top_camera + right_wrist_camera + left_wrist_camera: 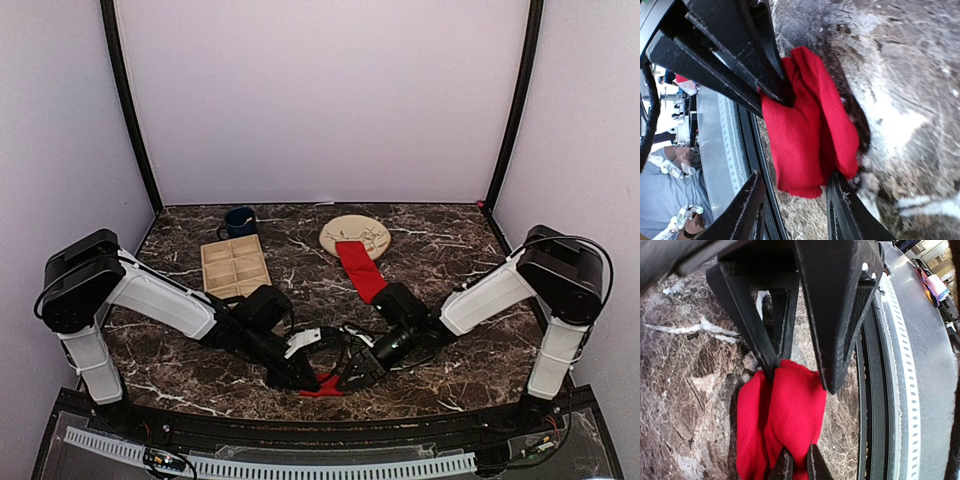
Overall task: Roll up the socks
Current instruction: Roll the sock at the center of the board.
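Observation:
One red sock [322, 388] lies folded into a bundle on the marble table near its front edge. My left gripper [799, 454] is shut on the end of this folded sock [782, 410]. My right gripper [795, 179] faces it from the other side, open. Its fingers [752, 205] straddle the bundle [805, 130], the right one at the fabric's edge. In the top view the left gripper [308, 378] and right gripper [352, 377] meet over the bundle. The second red sock [360, 268] lies flat farther back, its far end on the beige plate [368, 232].
A beige compartment tray [235, 267] sits back left with a dark blue mug [239, 221] behind it. The table's black front rail [875, 390] and a perforated strip run just beside the bundle. Purple walls enclose the table.

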`<state>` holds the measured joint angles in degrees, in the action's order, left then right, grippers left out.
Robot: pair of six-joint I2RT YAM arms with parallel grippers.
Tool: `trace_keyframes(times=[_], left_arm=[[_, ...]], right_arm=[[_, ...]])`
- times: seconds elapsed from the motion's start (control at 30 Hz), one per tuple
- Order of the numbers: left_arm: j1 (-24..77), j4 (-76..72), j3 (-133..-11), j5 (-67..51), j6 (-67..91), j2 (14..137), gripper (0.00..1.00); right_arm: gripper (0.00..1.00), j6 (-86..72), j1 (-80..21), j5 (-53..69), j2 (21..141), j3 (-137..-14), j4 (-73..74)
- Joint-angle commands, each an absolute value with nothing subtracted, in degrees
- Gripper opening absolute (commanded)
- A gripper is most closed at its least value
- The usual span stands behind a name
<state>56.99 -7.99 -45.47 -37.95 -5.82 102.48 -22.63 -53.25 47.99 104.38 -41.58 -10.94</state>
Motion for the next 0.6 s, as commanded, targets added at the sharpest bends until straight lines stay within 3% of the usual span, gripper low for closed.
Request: trace_keyframes(times=[0.0,0.57], left_arm=[[55.98,-0.68,-46.27,-39.51,-6.09,104.95,0.00],[53.54,5.46,-51.12,-44.86,-7.46,109.51,0.00]], right_arm=[[0.39,-22.57,-52.47,40.62,102.09,-38.80,-11.19],[0.41,-18.63,-54.76,21.82,85.20,-29.10,-15.20]])
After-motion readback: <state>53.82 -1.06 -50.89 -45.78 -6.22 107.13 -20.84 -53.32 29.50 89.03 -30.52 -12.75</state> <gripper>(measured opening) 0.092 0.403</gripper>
